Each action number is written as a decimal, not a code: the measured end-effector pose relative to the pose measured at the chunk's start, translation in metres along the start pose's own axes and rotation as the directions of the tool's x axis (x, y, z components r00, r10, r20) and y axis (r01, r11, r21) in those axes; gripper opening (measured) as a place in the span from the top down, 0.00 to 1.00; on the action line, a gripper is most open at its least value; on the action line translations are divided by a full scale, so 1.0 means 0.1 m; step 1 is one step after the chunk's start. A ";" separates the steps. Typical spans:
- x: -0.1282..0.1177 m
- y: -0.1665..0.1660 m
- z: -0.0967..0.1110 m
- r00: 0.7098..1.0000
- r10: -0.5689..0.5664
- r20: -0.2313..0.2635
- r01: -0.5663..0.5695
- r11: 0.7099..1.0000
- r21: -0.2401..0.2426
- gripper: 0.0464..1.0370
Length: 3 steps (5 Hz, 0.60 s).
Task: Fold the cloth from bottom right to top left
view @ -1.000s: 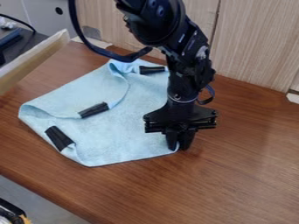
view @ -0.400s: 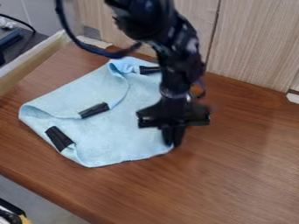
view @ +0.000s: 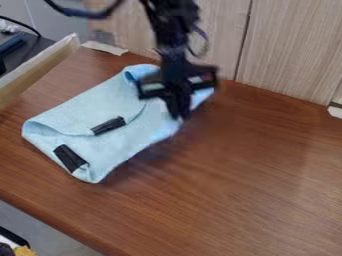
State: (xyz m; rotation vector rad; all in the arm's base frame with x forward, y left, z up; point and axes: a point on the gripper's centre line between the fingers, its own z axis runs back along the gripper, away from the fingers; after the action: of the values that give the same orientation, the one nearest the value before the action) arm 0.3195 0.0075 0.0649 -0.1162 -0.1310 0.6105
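My gripper (view: 179, 114) hangs over the right part of the light blue cloth (view: 120, 107), shut on the cloth's lower-right portion, which is lifted and drawn up toward the back. From there the cloth's right edge runs slanting down to its front corner. The far-left part of the cloth is folded over, with a black clip-like strip (view: 108, 125) near the middle and another black strip (view: 69, 158) at the lower-left edge. The arm covers some of the cloth's upper right.
A light wooden board edge (view: 40, 67) stands at the upper left. Pale wood panels (view: 287, 50) rise behind the brown table (view: 247, 190). A white tape piece (view: 104, 48) lies by the back edge, and another (view: 335, 112) sits at the right.
The gripper has moved up and left across the picture, carrying the cloth's lower-right corner with it. The cloth's right side has pulled inward from the table.
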 end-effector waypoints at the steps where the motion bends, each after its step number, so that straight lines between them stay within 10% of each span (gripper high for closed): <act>1: 0.32 0.23 0.21 0.997 0.079 0.009 -0.079 0.996 -0.035 0.98; 3: 0.87 0.86 0.05 0.984 0.174 0.025 -0.175 0.984 0.036 0.98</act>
State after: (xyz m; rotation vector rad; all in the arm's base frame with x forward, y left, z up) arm 0.3413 0.1278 0.0647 -0.0850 -0.1311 0.7887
